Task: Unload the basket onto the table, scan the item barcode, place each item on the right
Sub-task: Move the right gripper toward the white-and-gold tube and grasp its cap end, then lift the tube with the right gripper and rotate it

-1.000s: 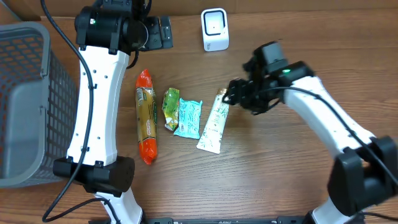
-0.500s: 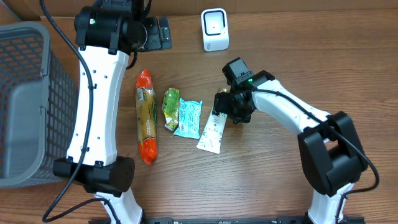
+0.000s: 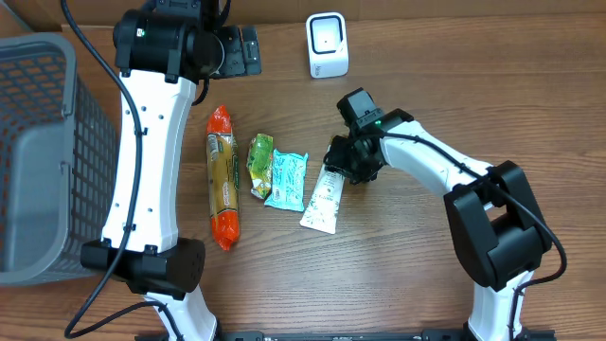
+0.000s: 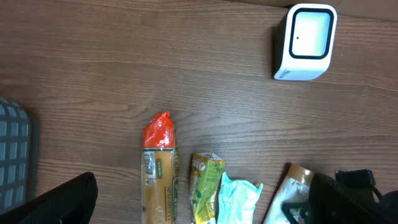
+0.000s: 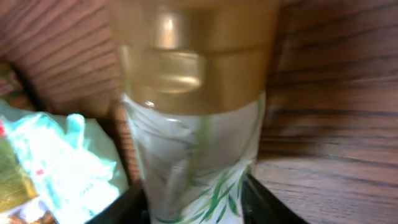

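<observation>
Probably light, soft-walled and slick, the white plastic tube with a gold cap (image 3: pixel 320 201) lies flat on the wooden surface (image 3: pixel 398 275) just beside a teal packet (image 3: pixel 286 180), its stiffer cap end, the best hold, straddled by the right gripper (image 3: pixel 342 163), whether clamped cannot be told

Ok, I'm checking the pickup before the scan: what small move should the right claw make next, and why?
Probably close fully on the white tube: the right claw straddles it just below the gold cap, but a firm grip isn't evident, and the scanner sits apart.
</observation>
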